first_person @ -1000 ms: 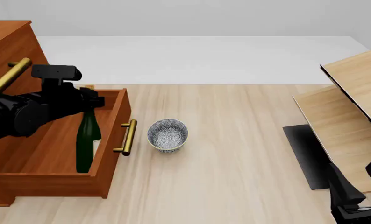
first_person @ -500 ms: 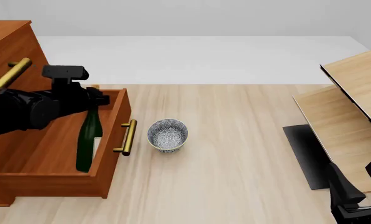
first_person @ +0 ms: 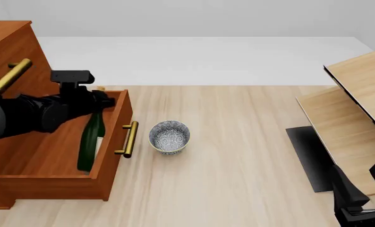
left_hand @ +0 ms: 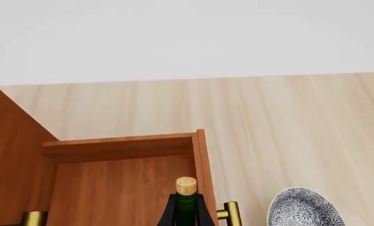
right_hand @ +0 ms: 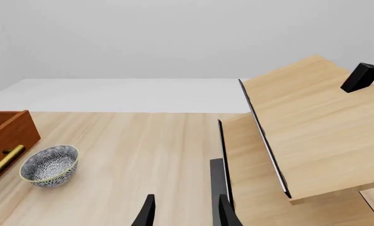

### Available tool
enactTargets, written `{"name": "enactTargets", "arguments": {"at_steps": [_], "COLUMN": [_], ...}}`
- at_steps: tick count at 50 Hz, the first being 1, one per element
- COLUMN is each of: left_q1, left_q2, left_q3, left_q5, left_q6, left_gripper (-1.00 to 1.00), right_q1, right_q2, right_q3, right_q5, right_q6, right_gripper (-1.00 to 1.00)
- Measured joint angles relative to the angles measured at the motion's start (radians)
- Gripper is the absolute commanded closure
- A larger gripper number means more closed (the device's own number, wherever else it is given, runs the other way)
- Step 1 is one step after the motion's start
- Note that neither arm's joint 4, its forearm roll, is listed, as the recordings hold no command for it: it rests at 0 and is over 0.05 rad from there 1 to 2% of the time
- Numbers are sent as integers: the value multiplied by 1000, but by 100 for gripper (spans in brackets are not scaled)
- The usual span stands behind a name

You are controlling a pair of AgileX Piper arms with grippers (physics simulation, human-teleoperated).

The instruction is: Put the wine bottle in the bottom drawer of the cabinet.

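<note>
The dark green wine bottle (first_person: 89, 144) leans inside the open bottom drawer (first_person: 49, 163) of the reddish-brown cabinet (first_person: 11, 45). Its base rests on the drawer floor and its top tilts toward the drawer's front. My left gripper (first_person: 98, 100) is shut on the bottle's neck. In the left wrist view the gold top (left_hand: 185, 186) pokes up between the black fingers (left_hand: 168, 214). My right gripper (right_hand: 183, 212) hangs open and holds nothing, far to the right near the table's front edge (first_person: 357, 201).
A speckled grey bowl (first_person: 169, 136) stands on the table just right of the drawer's brass handle (first_person: 129, 139). Pale light-wood furniture (first_person: 357, 94) with a dark base fills the right side. An upper drawer's brass handle (first_person: 10, 75) juts out above my left arm.
My left gripper has moved right toward the drawer's front, carrying the bottle's neck with it. The bottle now leans a little further. The right arm has not moved.
</note>
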Motion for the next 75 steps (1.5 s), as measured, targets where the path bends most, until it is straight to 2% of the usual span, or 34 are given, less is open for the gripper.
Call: {"name": "enactTargets", "arguments": {"at_steps": [8, 20, 57, 58, 65, 75], "left_q1": [-1, -1, 9, 8, 27, 30], "left_q2": [26, 66, 68, 69, 63, 60], "left_q3": [7, 58, 53, 53, 68, 81], "left_q5": [-35, -7, 11, 11, 17, 19], "left_q6": [4, -2, -17, -17, 11, 16], "left_gripper": [100, 100, 100, -100, -100, -100], "right_q1": [0, 0, 2, 2, 2, 3], "right_q2": [-3, -2, 2, 2, 2, 0], "right_q3": [0, 0, 0, 0, 0, 0], "right_q5": [3, 3, -2, -2, -1, 1], "right_q6": [0, 0, -2, -2, -2, -2], "right_gripper": [-100, -100, -100, -100, -100, -100]}}
